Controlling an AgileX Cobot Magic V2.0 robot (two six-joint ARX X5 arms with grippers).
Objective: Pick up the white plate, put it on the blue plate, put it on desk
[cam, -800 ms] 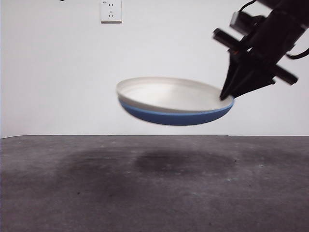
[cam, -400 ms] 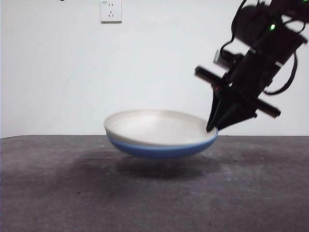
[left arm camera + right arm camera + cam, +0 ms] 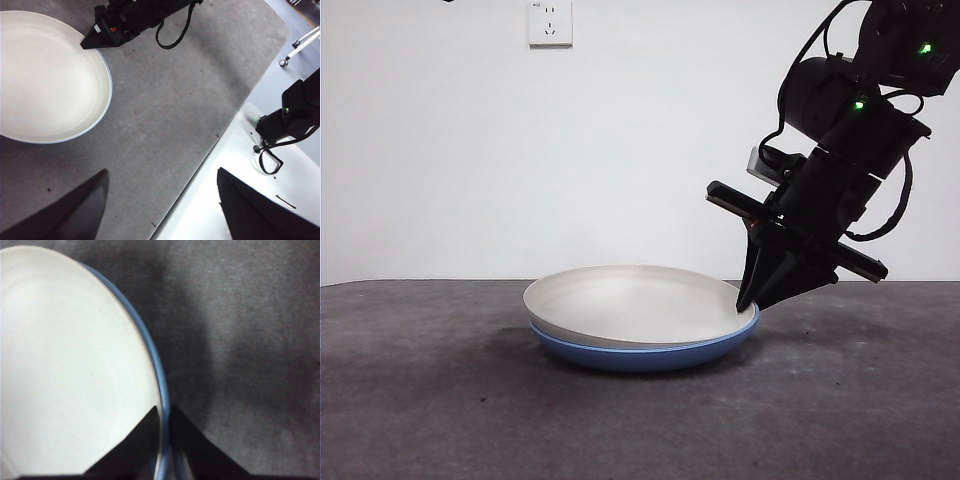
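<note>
I see the bench (image 3: 440, 400), dark grey, mottled, matte, w/ a plain white wall (image 3: 440, 150) behind and a socket (image 3: 550, 22) up high. The white plate (image 3: 630, 305) sits nested in the blue plate (image 3: 640, 356), stack resting on the bench. Right gripper (image 3: 748, 305) pinches both rims at the stack's edge. Left gripper (image 3: 160, 205) hangs well apart, jaws wide, holding nothing.

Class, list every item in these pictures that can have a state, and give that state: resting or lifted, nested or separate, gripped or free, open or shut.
White plate: nested in the blue plate, rim pinched.
Blue plate: on the desk under the white plate, rim pinched too.
Right gripper: shut on both plates' rims.
Left gripper: open, holding nothing, above the desk's edge.
Desk: bears the stacked plates.
</note>
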